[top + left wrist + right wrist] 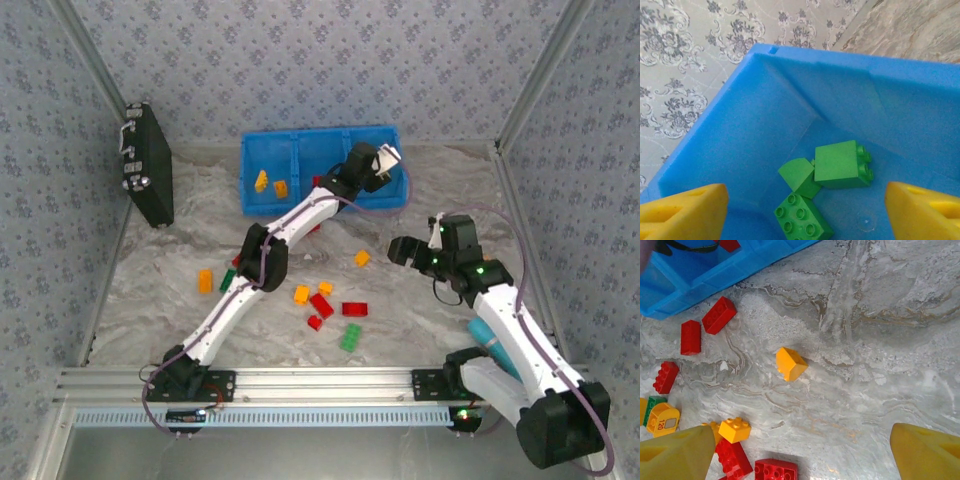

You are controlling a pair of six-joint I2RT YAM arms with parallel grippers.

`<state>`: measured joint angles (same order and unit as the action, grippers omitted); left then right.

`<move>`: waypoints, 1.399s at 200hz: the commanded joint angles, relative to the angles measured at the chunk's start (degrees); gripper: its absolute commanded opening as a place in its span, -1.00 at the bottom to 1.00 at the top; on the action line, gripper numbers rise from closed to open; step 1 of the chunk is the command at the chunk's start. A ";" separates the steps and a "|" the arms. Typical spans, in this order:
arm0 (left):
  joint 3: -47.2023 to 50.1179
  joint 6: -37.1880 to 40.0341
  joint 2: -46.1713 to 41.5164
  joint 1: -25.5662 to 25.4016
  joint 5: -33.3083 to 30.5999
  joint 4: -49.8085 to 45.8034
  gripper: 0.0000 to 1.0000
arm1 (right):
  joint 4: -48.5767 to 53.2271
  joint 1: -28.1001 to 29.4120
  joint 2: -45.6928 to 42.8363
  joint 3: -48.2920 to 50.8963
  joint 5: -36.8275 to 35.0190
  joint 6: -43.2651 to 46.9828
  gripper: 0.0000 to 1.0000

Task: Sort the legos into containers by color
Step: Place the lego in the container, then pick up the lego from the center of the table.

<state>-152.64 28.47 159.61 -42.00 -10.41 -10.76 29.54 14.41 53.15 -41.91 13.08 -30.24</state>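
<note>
Left fingers (685, 212): mine, yellow, spread wide at the lower corners of the left wrist view, nothing between them.
Left gripper (385, 160): empty, hanging over the right-hand compartment of the blue bin (300, 133) at the far side of the table (560, 200).
Green legos under it: three on the compartment floor. They are a studded oblong (802, 217), a sloped piece (799, 175) touching it, and a block on its side (842, 164) touching the slope.
Right gripper (802, 455): also spread and empty, hovering above the table. A lone orange-yellow brick (791, 363) lies tilted ahead of it, well apart from the others.
Step in hand: the green drop looks done, I judge. It is best to lift straight up, clear of the bin walls, before swinging away, so nothing gets knocked or dragged out.
Next pick: I would centre my right fingers on the lone brick and close across its flat sides, not its sloped face.
Other compartments: the left one holds two orange-yellow pieces (270, 184). The middle one shows one red piece (318, 182) beside my arm, which may hide more.
Loose on the table, counted from overhead: four orange-yellow, about five red, two green.
</note>
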 commanded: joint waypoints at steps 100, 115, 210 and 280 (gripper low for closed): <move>-2.79 1.81 -27.96 0.10 -2.07 -17.50 0.75 | 2.23 3.23 -0.24 -0.99 -2.67 1.81 0.88; -2.01 -1.34 -33.43 0.80 -2.79 -25.56 0.75 | -0.28 4.28 2.97 -0.96 -3.87 -0.30 0.91; 63.04 -14.12 -91.37 3.89 -9.21 -18.70 0.89 | -6.14 14.33 28.65 -11.45 -11.14 -6.88 0.90; 72.19 -14.85 -106.17 4.88 -10.81 -34.46 0.96 | -3.34 16.66 42.43 -18.30 -15.83 -8.47 0.80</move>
<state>-82.89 13.37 55.79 -37.87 -19.03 -37.85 24.23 30.26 92.88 -57.65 0.73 -37.12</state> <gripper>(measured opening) 0.970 0.911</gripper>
